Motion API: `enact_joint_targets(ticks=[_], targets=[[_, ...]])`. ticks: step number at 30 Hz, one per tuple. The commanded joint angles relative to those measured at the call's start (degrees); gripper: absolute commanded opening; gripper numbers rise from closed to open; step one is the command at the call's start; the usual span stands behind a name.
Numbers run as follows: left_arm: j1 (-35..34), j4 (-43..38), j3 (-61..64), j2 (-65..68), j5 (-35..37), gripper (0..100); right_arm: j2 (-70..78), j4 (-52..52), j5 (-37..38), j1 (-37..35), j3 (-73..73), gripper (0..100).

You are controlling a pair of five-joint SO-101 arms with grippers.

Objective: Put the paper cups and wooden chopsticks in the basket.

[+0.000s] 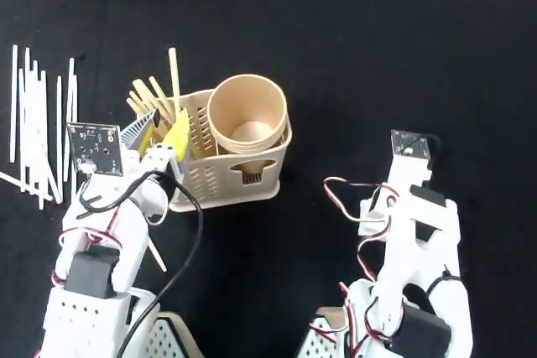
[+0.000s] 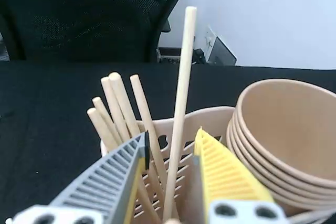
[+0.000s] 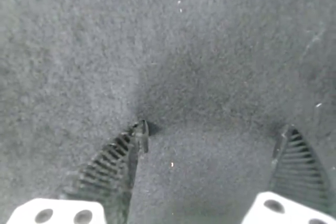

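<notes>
The beige slotted basket (image 1: 239, 175) holds a stack of paper cups (image 1: 247, 115) in its right compartment and several wooden chopsticks (image 1: 149, 94) in its left one. My left gripper (image 1: 159, 130) sits at the basket's left end, open. In the left wrist view one chopstick (image 2: 181, 87) rises between the grey finger (image 2: 123, 166) and the yellow finger (image 2: 223, 171) of that gripper (image 2: 173, 137), with a gap on each side. It crosses in front of the basket rim (image 2: 210, 116) beside the cups (image 2: 283, 129). My right gripper (image 3: 210, 135) is open over bare black cloth.
Several thin white sticks (image 1: 38, 123) lie on the black cloth at the far left. One more wooden stick (image 1: 158, 256) pokes out from under the left arm. The right arm (image 1: 415, 232) stands well to the right of the basket.
</notes>
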Motion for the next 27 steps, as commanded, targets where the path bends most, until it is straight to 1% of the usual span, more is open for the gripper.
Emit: enact_joint_targets(ticks=[1,16,22,27], targets=[[-0.3,2.5,-2.9,0.0,0.3,16,-1.4,-0.9,-0.2,0.4,0.0,38.2],[-0.6,3.2,-2.9,0.0,0.3,16,-1.4,-0.9,-0.2,0.4,0.0,38.2],[-1.4,8.4,-6.5,0.0,0.3,16,-1.4,-0.9,-0.2,0.4,0.0,38.2],[-1.4,8.5,-6.8,0.0,0.3,16,-1.4,-0.9,-0.2,0.4,0.0,38.2]])
